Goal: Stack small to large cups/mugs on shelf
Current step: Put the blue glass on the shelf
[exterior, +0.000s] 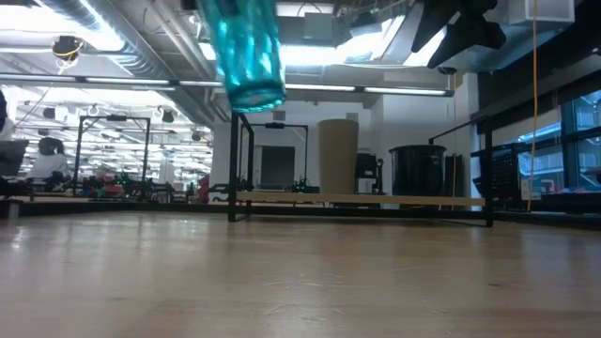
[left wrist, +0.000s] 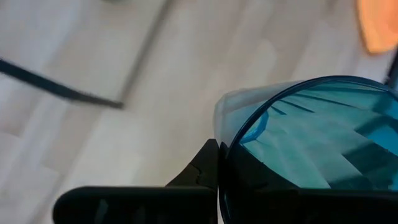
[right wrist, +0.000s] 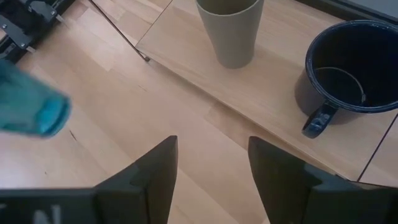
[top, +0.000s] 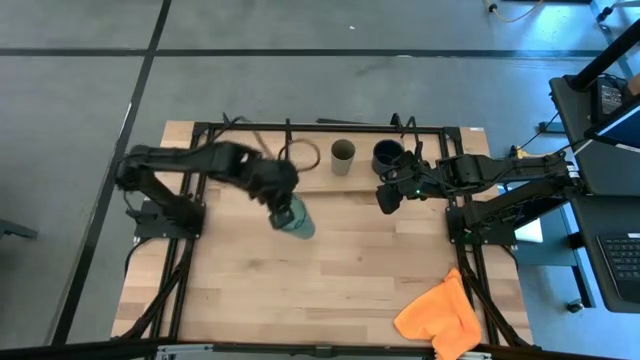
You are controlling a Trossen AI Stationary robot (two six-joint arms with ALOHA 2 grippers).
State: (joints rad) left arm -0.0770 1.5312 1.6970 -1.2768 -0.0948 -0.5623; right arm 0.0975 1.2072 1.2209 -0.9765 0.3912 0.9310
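My left gripper (top: 284,207) is shut on the teal-green tumbler (top: 297,222), which hangs high over the table (exterior: 249,52). The olive-tan cup (top: 342,156) and the dark navy mug (top: 388,155) stand upright side by side on the shelf board (exterior: 282,198), a light plank in a black rod frame at the table's far side. My right gripper (right wrist: 211,168) is open and hovers just on the near side of the mug (right wrist: 348,68), touching nothing. In its wrist view the mug's handle (right wrist: 317,121) points toward it. My left gripper holds the tumbler at its rim (left wrist: 231,140). One finger (left wrist: 202,168) lies against the outside of the wall, and a dark shape showing through the wall looks like the other finger inside. The tumbler is lifted clear, base down and slightly tilted (exterior: 258,94).
An orange cloth (top: 440,315) lies at the table's near right corner. Bare wooden tabletop (top: 330,280) spreads between the shelf and the near edge. The shelf's black upright ends (exterior: 232,164) rise at either side of the board.
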